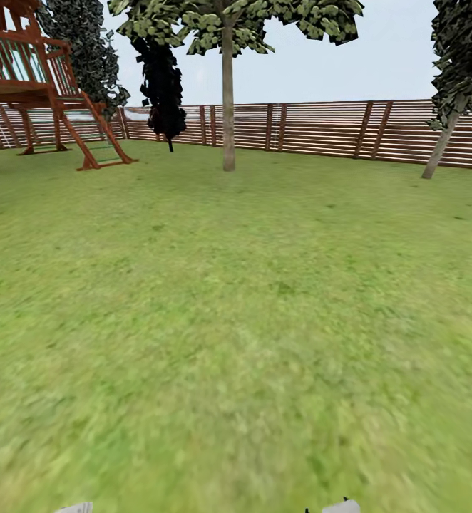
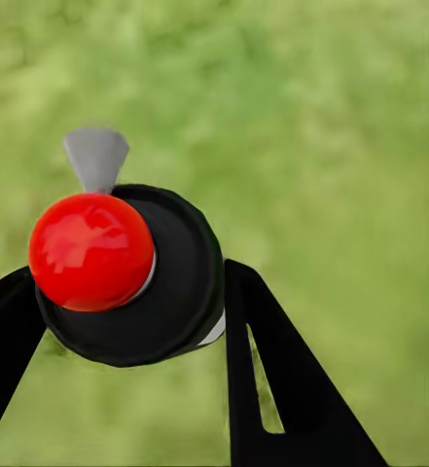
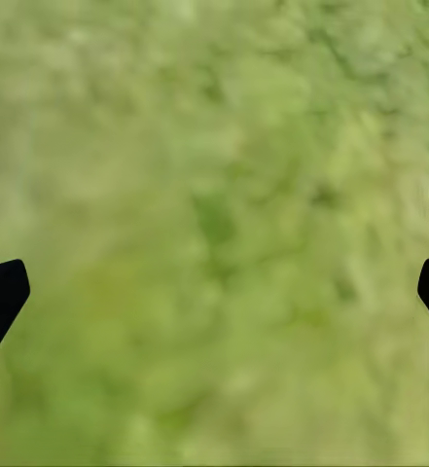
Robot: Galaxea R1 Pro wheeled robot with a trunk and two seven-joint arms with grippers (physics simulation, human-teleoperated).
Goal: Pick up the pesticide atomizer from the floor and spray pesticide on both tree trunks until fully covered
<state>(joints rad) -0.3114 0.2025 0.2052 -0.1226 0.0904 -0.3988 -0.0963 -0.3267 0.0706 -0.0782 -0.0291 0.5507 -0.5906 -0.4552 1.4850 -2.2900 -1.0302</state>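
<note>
In the left wrist view, my left gripper [image 2: 126, 287] is shut on the pesticide atomizer [image 2: 180, 282], a dark round bottle with a shiny red top [image 2: 90, 251] and a grey nozzle [image 2: 95, 156]. Black fingers [image 2: 272, 370] press on both its sides, with blurred lawn behind. One tree with a straight pale trunk [image 1: 227, 107] and a light-green crown [image 1: 264, 21] stands far ahead on the lawn, near the fence. My right gripper [image 3: 214, 292] is open over bare grass, its two black fingertips [image 3: 0, 297] far apart with nothing between them.
A wide green lawn [image 1: 236, 320] stretches to a brown slatted fence [image 1: 336, 128]. A wooden play structure [image 1: 43, 85] stands at the far left. Dark narrow trees [image 1: 163, 78] rise by the fence, and a dark-leaved tree with a leaning trunk [image 1: 439, 146] at the far right.
</note>
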